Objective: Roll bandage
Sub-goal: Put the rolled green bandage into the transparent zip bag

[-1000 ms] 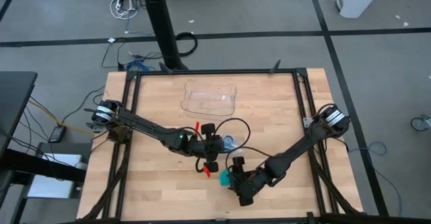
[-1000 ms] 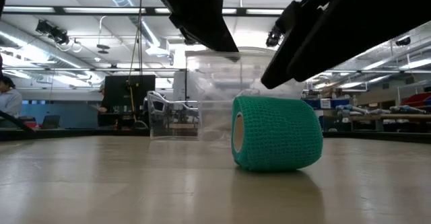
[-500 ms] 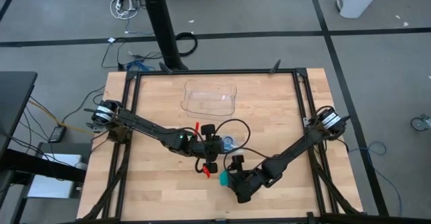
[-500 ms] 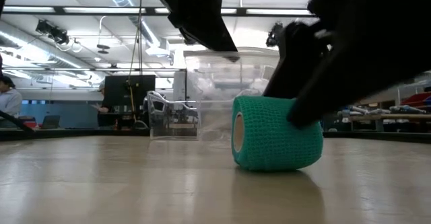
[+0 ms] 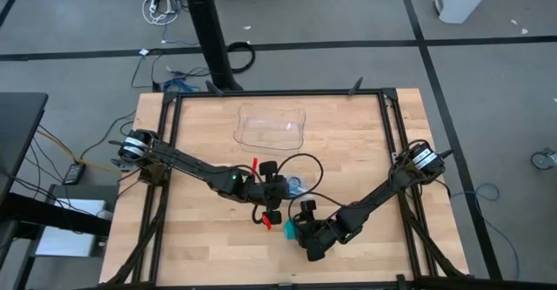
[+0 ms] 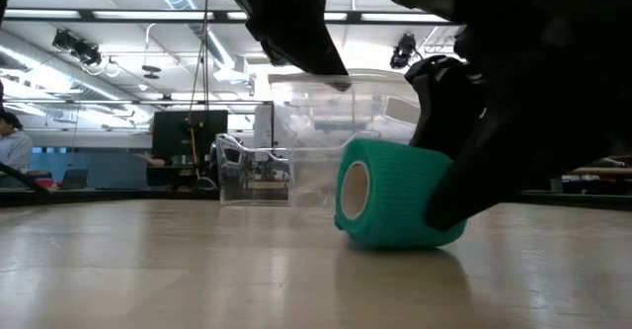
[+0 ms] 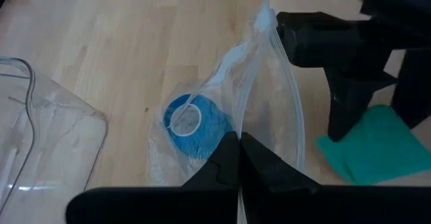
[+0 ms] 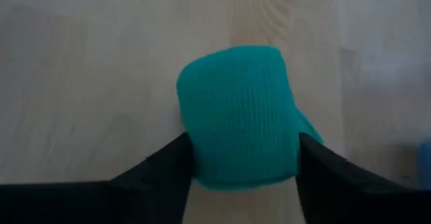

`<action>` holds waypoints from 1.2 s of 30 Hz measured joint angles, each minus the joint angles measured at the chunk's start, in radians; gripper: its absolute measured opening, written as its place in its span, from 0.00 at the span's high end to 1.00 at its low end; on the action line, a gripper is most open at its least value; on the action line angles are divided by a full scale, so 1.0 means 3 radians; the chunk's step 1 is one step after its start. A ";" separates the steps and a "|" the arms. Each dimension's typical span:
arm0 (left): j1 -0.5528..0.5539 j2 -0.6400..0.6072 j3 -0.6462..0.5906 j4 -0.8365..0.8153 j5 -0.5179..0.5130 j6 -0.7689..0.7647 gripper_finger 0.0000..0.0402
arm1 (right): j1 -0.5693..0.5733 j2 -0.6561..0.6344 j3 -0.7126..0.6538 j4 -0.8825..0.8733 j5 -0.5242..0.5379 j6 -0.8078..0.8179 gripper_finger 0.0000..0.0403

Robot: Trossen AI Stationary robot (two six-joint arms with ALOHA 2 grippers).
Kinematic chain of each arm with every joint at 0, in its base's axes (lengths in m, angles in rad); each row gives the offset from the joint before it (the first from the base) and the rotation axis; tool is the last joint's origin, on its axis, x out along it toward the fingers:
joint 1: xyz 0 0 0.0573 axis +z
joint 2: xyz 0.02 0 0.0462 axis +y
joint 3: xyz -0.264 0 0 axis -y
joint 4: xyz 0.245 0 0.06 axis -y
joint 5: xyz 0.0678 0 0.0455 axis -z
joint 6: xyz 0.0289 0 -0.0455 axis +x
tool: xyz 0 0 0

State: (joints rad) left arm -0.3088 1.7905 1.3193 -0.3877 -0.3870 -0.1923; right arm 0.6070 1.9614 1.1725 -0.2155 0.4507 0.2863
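The teal-green bandage is a stubby roll lying on its side on the wooden table, near the front; its open end faces the low camera. My right gripper is down around it, one finger on each side. My left gripper is shut on a clear plastic bag just beyond the roll. A bright-blue roll lies inside the bag. My left gripper pinches the clear bag's film between its shut fingers, well above the blue roll. The rest of the bag hangs down from the fingers. My right gripper has the teal roll's curved wall between its two fingers, which slant down from the table's right. The roll rests on the table, slightly tilted.
A clear plastic tray stands at the far middle of the table and shows behind the roll in the low view. Bare wood lies to the left and right of the arms. Black frame rails run along the table's edges.
My right gripper has come down onto the teal roll, its fingers now against it. The roll has turned on the table, so its open end faces the low camera more, and it has tipped slightly.
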 joint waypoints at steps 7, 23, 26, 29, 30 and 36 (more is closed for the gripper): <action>0.0000 0.0000 0.0000 0.0004 -0.0001 -0.0200 0.98 | 0.0000 -0.0009 0.0000 -0.0036 0.0029 -0.0016 0.66; 0.0000 0.0030 0.0001 0.0159 -0.0039 -0.0602 0.97 | 0.0034 -0.0756 0.0000 -0.0823 0.0539 0.0195 0.70; 0.0000 0.0076 0.0003 0.0184 -0.0040 -0.0658 0.97 | -0.0005 -0.0879 0.0000 -0.0936 0.0670 0.0182 0.70; 0.0001 0.0077 0.0003 0.0188 -0.0042 -0.0702 0.97 | -0.0006 -0.1010 0.0000 -0.0986 0.0913 0.0165 0.70; 0.0001 0.0075 0.0003 0.0187 -0.0045 -0.0695 0.97 | -0.0005 -0.1044 0.0000 -0.1003 0.0969 0.0144 0.70; 0.0003 0.0076 0.0003 0.0184 -0.0045 -0.0635 0.97 | -0.0002 -0.1225 0.0002 -0.0816 0.1117 -0.0066 0.70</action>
State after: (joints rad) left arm -0.3080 1.8133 1.3201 -0.3326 -0.4004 -0.3828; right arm 0.6064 1.5938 1.1730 -0.4603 0.7859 0.2664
